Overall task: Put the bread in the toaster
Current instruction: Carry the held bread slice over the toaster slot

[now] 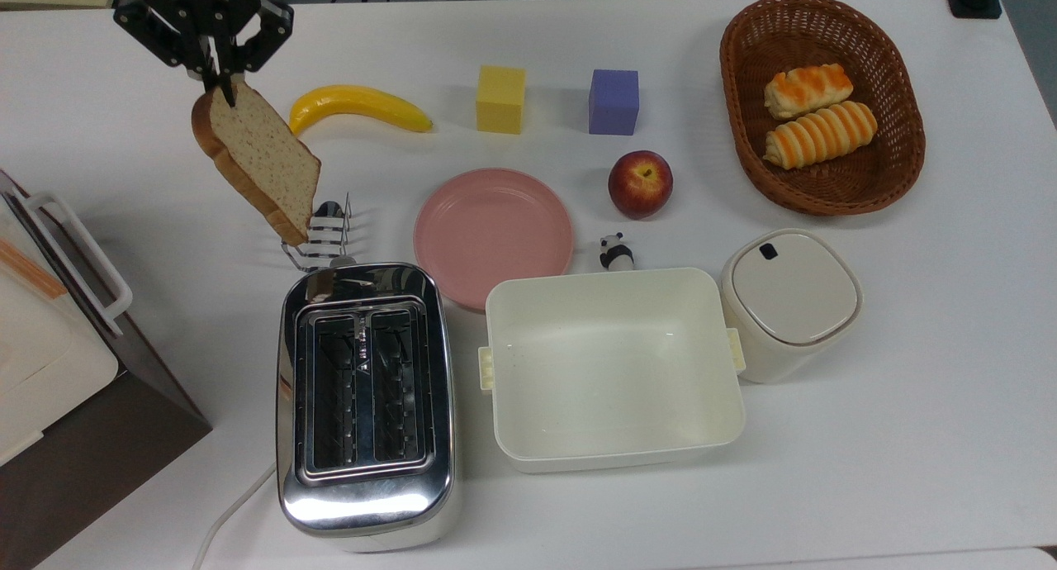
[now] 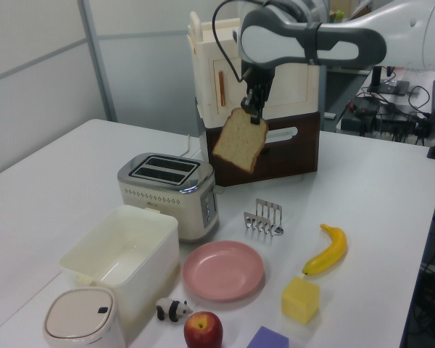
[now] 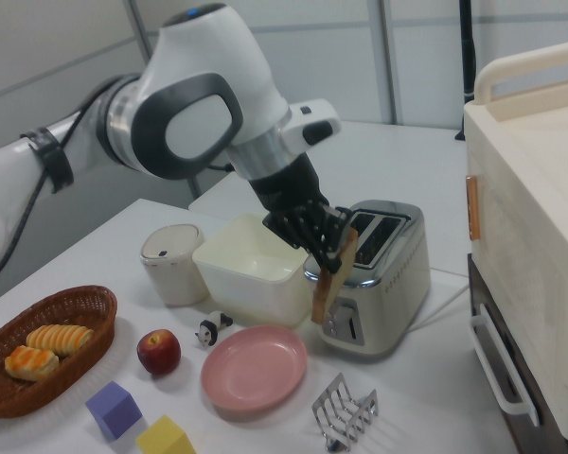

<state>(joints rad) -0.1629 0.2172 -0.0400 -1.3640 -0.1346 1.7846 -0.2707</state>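
Step in hand: the carry. The gripper [image 1: 221, 81] was clamped on the crust at the top edge of the bread [image 1: 260, 163], and the slice hung tilted in the air below it, clear of the table [image 1: 908, 438].
Bread's place: above the back left part of the table in the top view, over the wire toast rack [image 1: 322, 238] and short of the toaster [image 1: 365, 405]. In the left view the slice [image 2: 240, 140] hung higher than the toaster's top and off to the left view's right of it.
Toaster's place: near the front edge of the table towards the top view's left, just beside the cream tub [image 1: 611, 368]. Both slots faced up and looked free of bread.
Next move, as a judgement: the slice needed bringing over one slot, turning so that its flat faces ran along the slot's length, then lowering straight before release. Hanging at a slant, its lower corner could catch on the chrome rim or the wire grille.
Nearby things: the pink plate [image 1: 493, 233] lay just beside the toaster's back corner; the banana [image 1: 360, 106] lay near the back edge.
Hard to make out: how deep the fingers bit into the crust could not be told. In the right view the slice [image 3: 333, 276] showed almost edge-on in front of the toaster [image 3: 381, 274]. The slot bottoms were dark, and the arm was cut off by the top view's upper edge.
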